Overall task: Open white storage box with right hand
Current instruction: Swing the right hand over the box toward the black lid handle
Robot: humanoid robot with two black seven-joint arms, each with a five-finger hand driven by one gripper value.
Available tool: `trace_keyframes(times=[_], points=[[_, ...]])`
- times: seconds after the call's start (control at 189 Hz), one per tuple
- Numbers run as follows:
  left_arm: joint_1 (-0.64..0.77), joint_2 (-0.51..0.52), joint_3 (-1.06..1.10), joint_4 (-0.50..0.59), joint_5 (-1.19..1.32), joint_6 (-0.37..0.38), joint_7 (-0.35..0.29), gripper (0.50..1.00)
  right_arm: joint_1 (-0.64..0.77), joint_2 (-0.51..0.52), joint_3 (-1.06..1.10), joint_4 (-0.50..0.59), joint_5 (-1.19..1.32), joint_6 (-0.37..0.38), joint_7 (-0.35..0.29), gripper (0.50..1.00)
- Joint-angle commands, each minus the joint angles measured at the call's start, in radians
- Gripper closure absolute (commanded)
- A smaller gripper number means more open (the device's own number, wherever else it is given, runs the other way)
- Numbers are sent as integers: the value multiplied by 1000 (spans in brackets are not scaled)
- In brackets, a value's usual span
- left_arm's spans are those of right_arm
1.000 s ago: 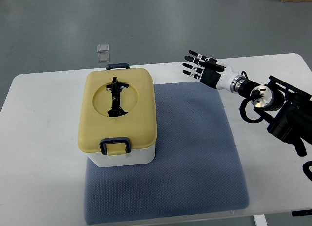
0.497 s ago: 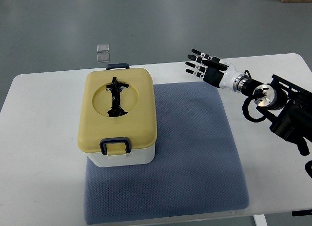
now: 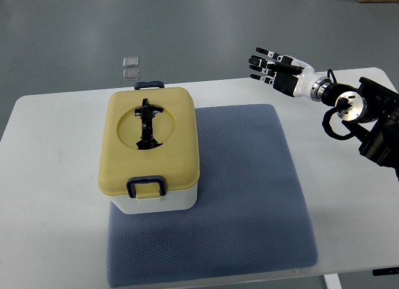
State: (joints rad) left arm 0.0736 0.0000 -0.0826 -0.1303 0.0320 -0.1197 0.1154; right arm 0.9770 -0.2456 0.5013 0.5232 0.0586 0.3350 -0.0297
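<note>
Your right hand (image 3: 277, 67) hangs over the far edge of the white table (image 3: 50, 195), its black fingers (image 3: 262, 60) spread apart and straight, holding nothing; its arm (image 3: 365, 114) runs off behind it to the picture's right edge.

Now read the scene from the left. Farthest out to the hand's left, on the grey floor beyond the table, you have two small clear squares (image 3: 131, 67). Nearer, but still well apart from the fingertips and lower in the picture, stands the white storage box (image 3: 151, 151). Its yellow lid (image 3: 181, 139) is on, with a dark clasp (image 3: 146, 187) at the near end, another (image 3: 151, 85) at the far end, and a black folded handle (image 3: 147, 124) lying in the round recess on top. The box sits on the left part of a blue-grey mat (image 3: 249, 189), which spreads below the hand, closer to you.
</note>
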Motion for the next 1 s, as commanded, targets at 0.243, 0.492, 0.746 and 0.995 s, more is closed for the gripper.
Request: trace_keyframes(times=[0.243,0.492,0.746,0.995], points=[[0,0,0,0,0,0,0,500,104,-20,-1,6,-336,55,65,564],[0,0,0,0,0,0,0,500,153,-81,0,221,-549,78,134,566],[0,0,0,0,0,0,0,500,238,-83,-1,380,-1031,82,252,566],[0,0,0,0,0,0,0,500,437,-86,-178,495,-1277,93,367,564]])
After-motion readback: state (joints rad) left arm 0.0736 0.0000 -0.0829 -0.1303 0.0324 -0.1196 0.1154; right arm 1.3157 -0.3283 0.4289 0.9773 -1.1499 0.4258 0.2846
